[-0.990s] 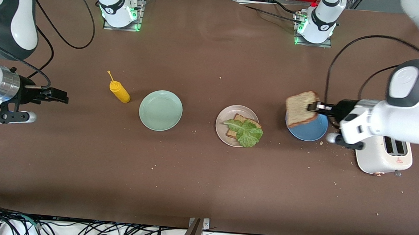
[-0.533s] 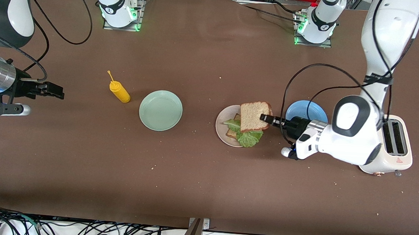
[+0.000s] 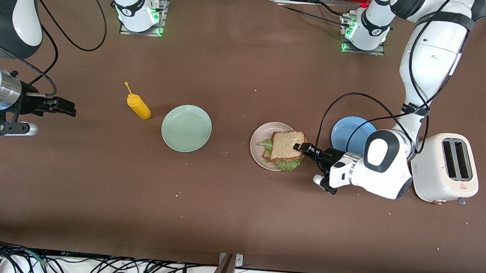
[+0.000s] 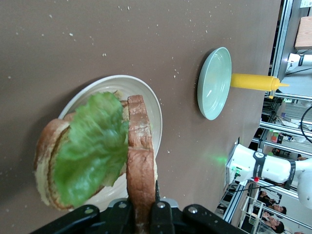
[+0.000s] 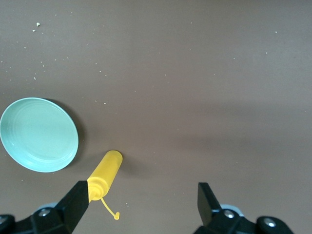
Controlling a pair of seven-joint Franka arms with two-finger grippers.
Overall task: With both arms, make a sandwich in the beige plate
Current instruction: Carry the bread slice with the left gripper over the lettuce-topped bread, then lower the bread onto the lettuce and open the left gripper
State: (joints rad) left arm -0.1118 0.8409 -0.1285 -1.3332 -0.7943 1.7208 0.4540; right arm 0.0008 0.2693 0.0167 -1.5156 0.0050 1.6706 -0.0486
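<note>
My left gripper [image 3: 299,147] is pinched tight on the edge of the top slice of brown wholegrain bread [image 3: 286,145], holding it flat over the ruffled green lettuce leaf [image 3: 288,164] and the bottom slice of bread [image 4: 46,161], all of it over the round pale beige plate [image 3: 257,154] in the middle of the brown bench [image 3: 239,204]. In the left wrist view the top slice sits edge-on between my fingers [image 4: 163,214], with the lettuce fanned out just beside it and the bottom slice lying under the leaf on the plate. Can't tell if the top slice is fully resting on the lettuce yet or just barely off it.

My right gripper [image 3: 65,107] is waiting at the right arm's end of the bench, fingers spread wide with nothing between them. Its wrist camera looks down on the yellow squeeze bottle [image 5: 105,174] standing upright and the round mint-green plate [image 5: 39,134] next to it.

Other stuff on the bench: 1 round blue plate [image 3: 348,132] just beside the beige plate toward the left arm's end, partly covered by my left arm, and 1 white 2-slot toaster [image 3: 445,168] past that. Crumbs scattered all over.
</note>
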